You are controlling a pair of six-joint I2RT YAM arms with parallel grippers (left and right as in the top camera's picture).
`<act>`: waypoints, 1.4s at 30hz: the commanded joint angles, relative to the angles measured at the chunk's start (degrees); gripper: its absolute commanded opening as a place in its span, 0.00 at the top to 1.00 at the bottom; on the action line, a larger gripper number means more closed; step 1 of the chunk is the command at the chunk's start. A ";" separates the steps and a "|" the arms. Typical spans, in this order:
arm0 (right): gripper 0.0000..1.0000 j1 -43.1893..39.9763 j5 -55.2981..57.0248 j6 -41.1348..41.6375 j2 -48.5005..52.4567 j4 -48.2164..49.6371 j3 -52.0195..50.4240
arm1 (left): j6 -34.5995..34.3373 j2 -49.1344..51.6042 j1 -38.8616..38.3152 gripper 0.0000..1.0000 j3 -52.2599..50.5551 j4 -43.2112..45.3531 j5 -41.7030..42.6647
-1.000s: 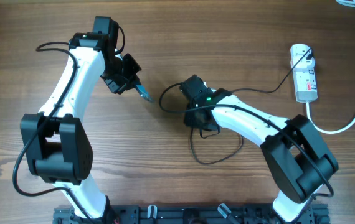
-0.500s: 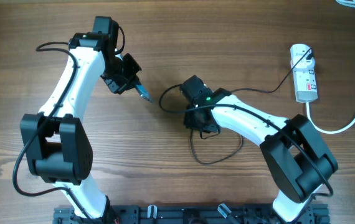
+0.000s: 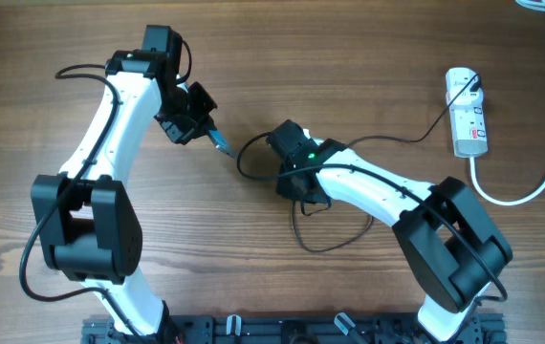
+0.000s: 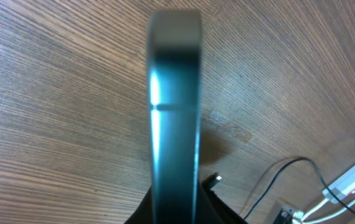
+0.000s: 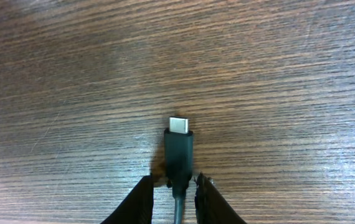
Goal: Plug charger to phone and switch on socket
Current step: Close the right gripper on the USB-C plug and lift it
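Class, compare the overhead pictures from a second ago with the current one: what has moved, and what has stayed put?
The right end effector, open around the charger just behind its connector, shifted left toward the phone, dragging the black cable loop with it. The left end effector kept the phone gripped in the same place, and the socket did not move.

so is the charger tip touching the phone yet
Apart. In the right wrist view the charger tip has bare wood all round its metal end; overhead, the phone sits clear of that wrist.
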 commanded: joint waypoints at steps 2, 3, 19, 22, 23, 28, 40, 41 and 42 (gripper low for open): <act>0.79 0.46 1.62 1.79 4.13 -0.83 -1.40 | 0.66 -1.68 0.00 0.96 0.15 0.20 -0.11; 0.81 0.46 1.62 1.79 4.13 -0.85 -1.40 | 0.66 -1.68 0.00 0.96 0.15 0.20 -0.11; 0.80 0.46 0.50 2.05 4.13 -1.68 -1.40 | 0.66 -1.68 0.00 0.96 0.15 0.20 -0.11; 0.83 0.46 0.52 2.05 4.13 -1.79 -1.40 | 0.66 -1.68 0.00 0.96 0.15 0.17 -0.11; 0.84 0.46 0.48 2.08 4.13 -1.88 -1.40 | 0.66 -1.68 0.00 0.96 0.15 0.17 -0.11; 0.80 0.46 0.22 1.95 4.13 -1.95 -1.40 | 0.66 -1.68 0.00 0.96 0.15 0.17 -0.11; 0.88 0.46 -0.52 1.60 4.26 -2.40 -1.42 | 0.66 -1.68 0.00 0.96 0.15 0.17 -0.11; 0.89 0.46 -0.55 1.62 4.26 -2.49 -1.42 | 0.66 -1.68 0.00 0.96 0.15 0.17 -0.11; 0.90 0.52 -0.55 1.64 4.28 -2.56 -1.42 | 0.66 -1.68 0.00 0.96 0.15 0.15 -0.11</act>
